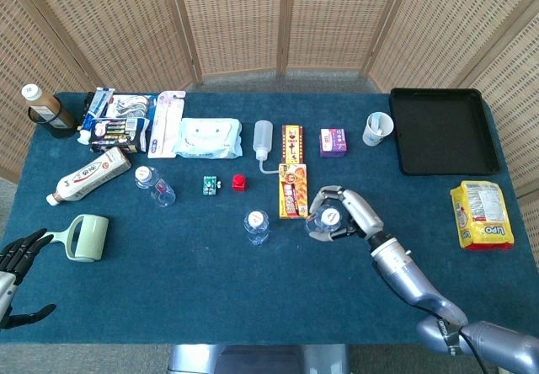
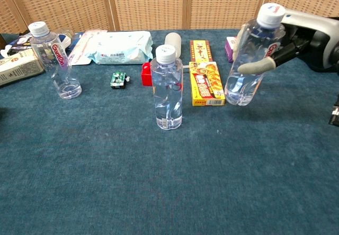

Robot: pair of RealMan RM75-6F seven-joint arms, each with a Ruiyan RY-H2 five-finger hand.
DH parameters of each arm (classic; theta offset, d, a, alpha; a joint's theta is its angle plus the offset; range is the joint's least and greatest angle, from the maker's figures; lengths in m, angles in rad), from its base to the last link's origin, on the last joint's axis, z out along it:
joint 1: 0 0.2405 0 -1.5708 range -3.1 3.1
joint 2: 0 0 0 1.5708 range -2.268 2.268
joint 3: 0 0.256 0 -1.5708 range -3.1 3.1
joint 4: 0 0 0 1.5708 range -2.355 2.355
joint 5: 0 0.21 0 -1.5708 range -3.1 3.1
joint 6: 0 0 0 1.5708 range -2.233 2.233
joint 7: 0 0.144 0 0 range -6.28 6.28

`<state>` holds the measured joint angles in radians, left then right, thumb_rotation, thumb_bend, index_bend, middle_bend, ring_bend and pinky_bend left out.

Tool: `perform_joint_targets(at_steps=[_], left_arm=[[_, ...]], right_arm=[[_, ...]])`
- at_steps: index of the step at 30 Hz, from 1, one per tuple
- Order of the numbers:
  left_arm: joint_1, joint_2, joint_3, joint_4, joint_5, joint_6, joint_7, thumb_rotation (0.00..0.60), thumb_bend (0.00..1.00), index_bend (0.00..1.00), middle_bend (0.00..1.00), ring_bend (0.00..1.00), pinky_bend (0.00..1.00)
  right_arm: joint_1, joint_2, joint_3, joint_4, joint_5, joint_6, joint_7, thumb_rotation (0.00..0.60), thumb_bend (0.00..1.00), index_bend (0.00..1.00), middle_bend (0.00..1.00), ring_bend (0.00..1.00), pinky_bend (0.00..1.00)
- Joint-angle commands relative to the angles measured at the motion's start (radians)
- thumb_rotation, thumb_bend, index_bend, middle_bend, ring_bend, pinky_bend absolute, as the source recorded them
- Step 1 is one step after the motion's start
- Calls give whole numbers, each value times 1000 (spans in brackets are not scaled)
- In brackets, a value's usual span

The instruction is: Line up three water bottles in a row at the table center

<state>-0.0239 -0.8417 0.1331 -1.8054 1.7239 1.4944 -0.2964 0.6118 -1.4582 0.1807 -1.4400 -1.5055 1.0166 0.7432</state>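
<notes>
Three clear water bottles with white caps are in view. My right hand (image 1: 347, 214) (image 2: 286, 42) grips one bottle (image 2: 252, 60) (image 1: 323, 221) and holds it upright above the cloth, just right of the yellow snack box (image 2: 206, 82). A second bottle (image 2: 167, 89) (image 1: 256, 227) stands at the table's middle. The third bottle (image 2: 53, 60) (image 1: 154, 185) stands further left. My left hand (image 1: 18, 266) hangs open off the table's near left corner, holding nothing.
A green tool with a handle (image 1: 84, 237), a lying white bottle (image 1: 88, 174), wipes pack (image 1: 208, 137), squeeze bottle (image 1: 264, 140), red cube (image 1: 239, 183), small green item (image 1: 208, 186), purple box (image 1: 333, 141), paper cup (image 1: 377, 128), black tray (image 1: 444, 130) and yellow snack bag (image 1: 482, 214) lie around.
</notes>
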Motion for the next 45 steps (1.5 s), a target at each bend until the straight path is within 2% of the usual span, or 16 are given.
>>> perform_joint_targets(at_steps=[1, 8, 21, 37, 45], left_arm=[[-2, 1, 0, 2, -2, -2, -3, 600, 16, 0, 0, 0, 0], [-6, 2, 4, 3, 3, -9, -5, 600, 16, 0, 0, 0, 0], [-11, 4, 6, 6, -1, -13, -14, 600, 16, 0, 0, 0, 0], [-9, 5, 8, 7, 0, -8, -20, 600, 16, 0, 0, 0, 0], [-8, 5, 9, 9, -1, -5, -25, 600, 16, 0, 0, 0, 0]], right_arm=[[13, -16, -12, 4, -1, -9, -27, 600, 281, 575, 707, 455, 186], [30, -55, -30, 30, 14, -34, -71, 600, 283, 575, 703, 453, 188], [42, -89, -27, 101, 66, -59, -89, 600, 285, 575, 697, 448, 195], [35, -97, -24, 98, 83, -52, -67, 600, 285, 573, 688, 444, 195], [46, -106, -17, 93, 108, -82, -74, 600, 284, 546, 678, 436, 194]])
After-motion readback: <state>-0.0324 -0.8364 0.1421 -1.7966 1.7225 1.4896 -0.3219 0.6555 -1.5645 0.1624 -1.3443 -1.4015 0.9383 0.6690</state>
